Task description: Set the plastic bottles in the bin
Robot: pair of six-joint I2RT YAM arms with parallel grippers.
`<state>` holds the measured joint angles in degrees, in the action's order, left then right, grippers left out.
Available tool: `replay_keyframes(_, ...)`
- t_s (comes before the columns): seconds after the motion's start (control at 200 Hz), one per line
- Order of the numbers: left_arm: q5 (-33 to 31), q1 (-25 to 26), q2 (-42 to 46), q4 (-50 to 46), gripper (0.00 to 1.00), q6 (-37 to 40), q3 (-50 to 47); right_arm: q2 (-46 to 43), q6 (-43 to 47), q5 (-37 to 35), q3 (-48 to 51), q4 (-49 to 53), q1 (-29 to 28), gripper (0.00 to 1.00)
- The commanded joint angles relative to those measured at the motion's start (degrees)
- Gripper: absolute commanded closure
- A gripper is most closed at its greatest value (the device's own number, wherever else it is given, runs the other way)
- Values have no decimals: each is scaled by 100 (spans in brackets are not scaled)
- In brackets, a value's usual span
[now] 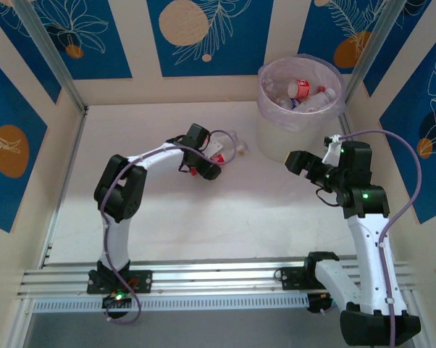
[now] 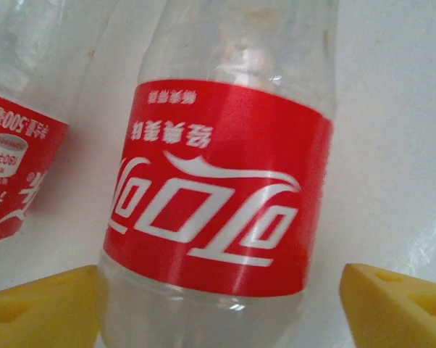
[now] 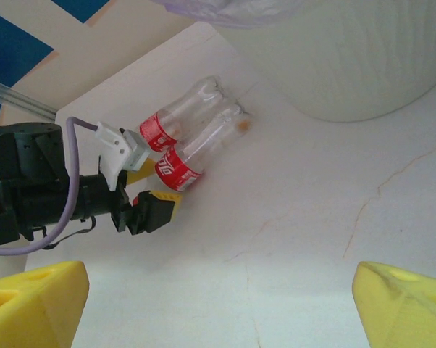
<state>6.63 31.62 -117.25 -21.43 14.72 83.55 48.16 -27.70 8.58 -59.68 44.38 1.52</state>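
**A:** The left end effector (image 3: 154, 187) is out at the far middle of the counter (image 1: 167, 232). Its jaws are spread astride the first bottle (image 3: 193, 156): one finger (image 2: 44, 308) is at the bottle's side and there's a gap at the other.

**B:** So released, not clenched. That bottle lies flat, its long axis roughly along the far edge, with the neck toward the end effector and the base toward the bin (image 1: 269, 130).

**A:** The second bottle (image 3: 182, 109) lies parallel, a small gap from it. The bin stands in the far right corner, just right of the pair, with more bottles (image 1: 301, 90) inside.

**B:** The right end effector (image 3: 219, 275) hangs on the bin's near side, jaws wide, nothing between them.

**A:** There's bare counter across the middle and near half. Panels (image 1: 30, 109) wall the left, far and right edges.
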Motion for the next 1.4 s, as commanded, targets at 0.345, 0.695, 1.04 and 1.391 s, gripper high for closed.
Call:
replay_keyframes(0.345, 456, 2, 48, 437, 36, -518, -545, -194, -252, 307, 210, -140, -28, 6)
replay_keyframes(0.695, 692, 294, 1838, 1192, 44, -1131, -1995, -95, -1230, 388, 912, -1370, -705, 6)
replay_keyframes(1.04, 567, 1237, 3739, 2161, 44, -2442, -3539, 864, -1616, -75, 1049, -2769, -1650, 0)
replay_keyframes(1.391, 298, 1641, 4107, 2183, 44, -2670, -3632, 1622, -1800, 99, 1032, -3476, -2018, 3)
